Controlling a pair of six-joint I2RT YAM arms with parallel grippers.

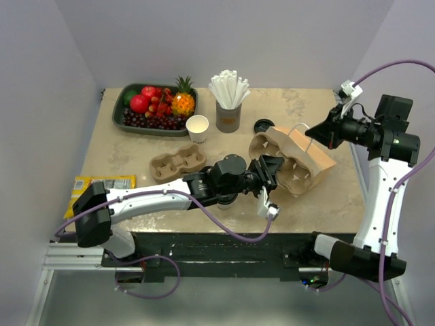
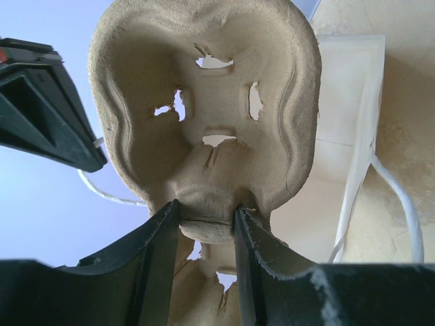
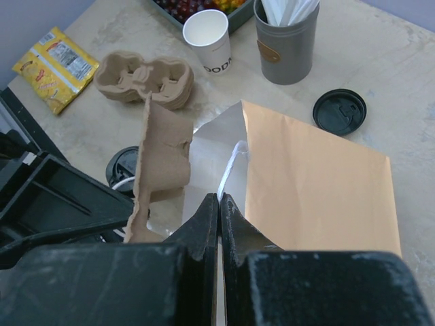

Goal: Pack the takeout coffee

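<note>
While left gripper point(image 2: 207, 214), half-open, pinches carrier point(image 2: 204, 102): right gripper point(image 3: 219, 200), closed, clamps bag handle point(image 3: 231, 163).
Risk: carrier snags bag mouth point(image 3: 211, 142); handle slips.

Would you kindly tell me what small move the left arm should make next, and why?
Probably ease the pulp carrier forward into the paper bag: the left gripper clamps its middle ridge at the bag's mouth, while the right gripper pinches the white handle, holding it open.
</note>
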